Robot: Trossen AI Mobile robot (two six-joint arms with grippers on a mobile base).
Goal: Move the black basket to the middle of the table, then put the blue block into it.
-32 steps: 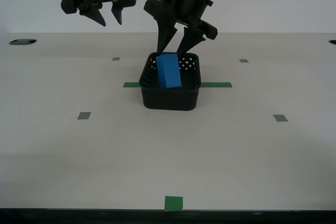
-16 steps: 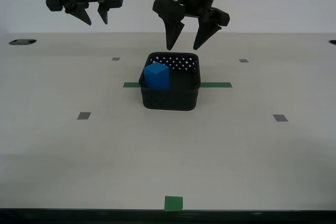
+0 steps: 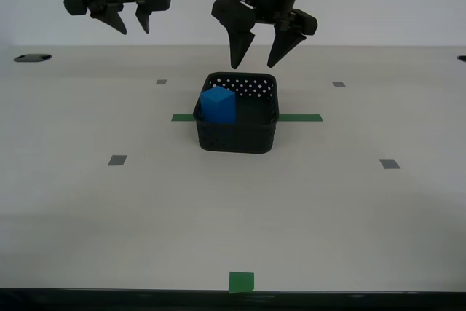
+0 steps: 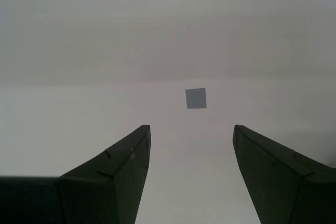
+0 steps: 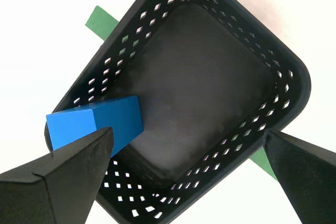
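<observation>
The black basket (image 3: 237, 136) stands on the table (image 3: 328, 209), on the green tape strip (image 3: 298, 117). The blue block (image 3: 218, 105) is inside it, leaning against the wall toward the exterior view's left, its top above the rim. My first gripper (image 3: 255, 65) hangs open and empty just above the basket's far rim. In the first wrist view the basket wall (image 5: 252, 40) and the block (image 5: 97, 121) lie below my open first gripper (image 5: 187, 132). My second gripper (image 3: 133, 30) is open and empty, high at the exterior view's upper left; in the second wrist view it (image 4: 191, 127) holds nothing.
Small grey marks (image 3: 116, 160) (image 3: 389, 164) lie on either side of the basket, and one shows in the second wrist view (image 4: 196, 98). A green square (image 3: 241, 282) sits at the front edge. A dark hole (image 3: 31, 57) is at the far left corner.
My first gripper has let go of the blue block and risen out of the basket. The block has dropped against the basket's left wall. My second gripper moved a little to the exterior view's left.
</observation>
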